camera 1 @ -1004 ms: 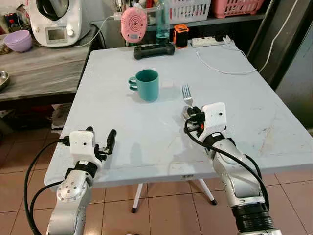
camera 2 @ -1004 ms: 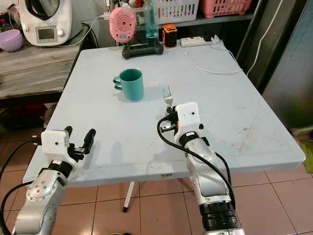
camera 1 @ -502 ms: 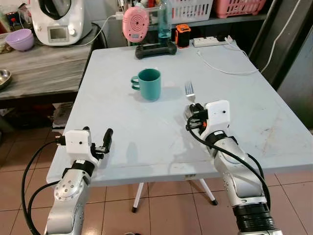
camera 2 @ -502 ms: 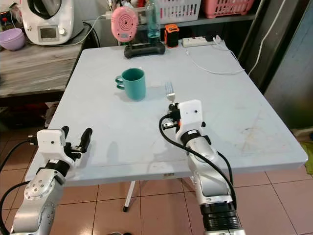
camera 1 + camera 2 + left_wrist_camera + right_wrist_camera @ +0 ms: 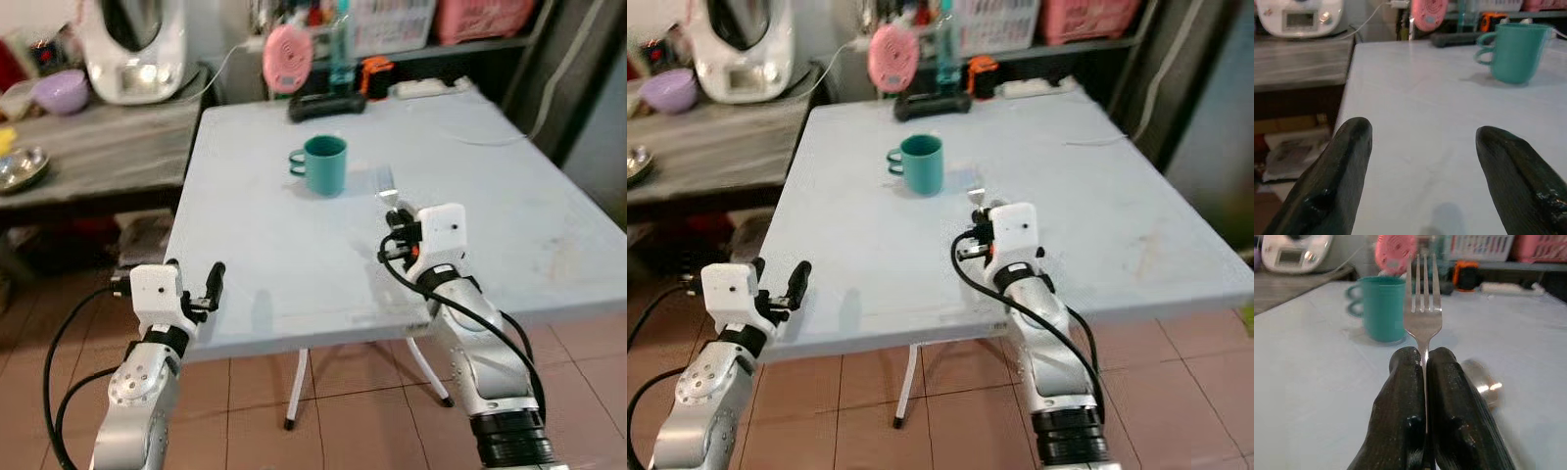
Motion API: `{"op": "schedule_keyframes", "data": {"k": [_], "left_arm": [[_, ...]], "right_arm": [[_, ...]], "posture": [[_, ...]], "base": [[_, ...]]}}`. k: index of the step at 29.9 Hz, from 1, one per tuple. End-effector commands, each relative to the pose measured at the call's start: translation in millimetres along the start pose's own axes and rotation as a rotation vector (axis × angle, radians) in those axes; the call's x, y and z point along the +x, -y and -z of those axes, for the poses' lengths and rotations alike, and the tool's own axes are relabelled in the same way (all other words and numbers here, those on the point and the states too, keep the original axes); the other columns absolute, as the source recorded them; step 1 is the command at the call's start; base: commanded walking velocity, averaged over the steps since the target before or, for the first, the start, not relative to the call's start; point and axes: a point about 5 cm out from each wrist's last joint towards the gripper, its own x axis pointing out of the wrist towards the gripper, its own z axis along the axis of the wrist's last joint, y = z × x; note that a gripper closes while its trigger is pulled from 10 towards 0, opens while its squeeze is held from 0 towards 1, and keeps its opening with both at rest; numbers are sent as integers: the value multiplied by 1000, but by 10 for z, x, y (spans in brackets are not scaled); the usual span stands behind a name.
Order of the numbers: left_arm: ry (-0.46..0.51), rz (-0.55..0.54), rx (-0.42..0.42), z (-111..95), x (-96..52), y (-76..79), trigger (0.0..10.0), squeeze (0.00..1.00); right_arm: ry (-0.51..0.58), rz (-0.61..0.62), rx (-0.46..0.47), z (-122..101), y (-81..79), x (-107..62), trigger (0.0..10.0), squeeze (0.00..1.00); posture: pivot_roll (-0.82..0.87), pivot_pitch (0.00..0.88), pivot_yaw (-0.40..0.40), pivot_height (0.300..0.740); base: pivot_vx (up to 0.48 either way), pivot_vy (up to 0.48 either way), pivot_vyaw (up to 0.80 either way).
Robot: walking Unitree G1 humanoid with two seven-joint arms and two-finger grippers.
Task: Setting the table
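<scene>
Where tools wait: one fork point(image 5: 1422, 303), one spoon, one mug point(image 5: 325, 165).

Even indoor light; both eye views motion-blurred; soft shadow beside mug point(image 5: 325, 165); wrist backgrounds defocused.

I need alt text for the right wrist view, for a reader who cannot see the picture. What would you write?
The right gripper holds a silver fork clamped between its two black fingers, tines pointing up and away over a pale blue table. Behind the fork stands a teal mug, with a blurred pink appliance and baskets further back.
</scene>
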Motion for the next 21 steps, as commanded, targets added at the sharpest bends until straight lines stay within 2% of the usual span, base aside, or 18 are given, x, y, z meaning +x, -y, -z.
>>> {"op": "schedule_keyframes", "data": {"k": [1,21], "left_arm": [[-15,-18,9,22,-24,-64,10000,0],[5,-45,14,1,-4,-55,10000,0]], "right_arm": [[39,-27,0,-94,-85,39,10000,0],[59,-21,-11,-114,-97,76,10000,0]], "posture": [[-112,50,80,740],[-97,37,85,740]], "base": [[0,480,0],[0,480,0]]}}
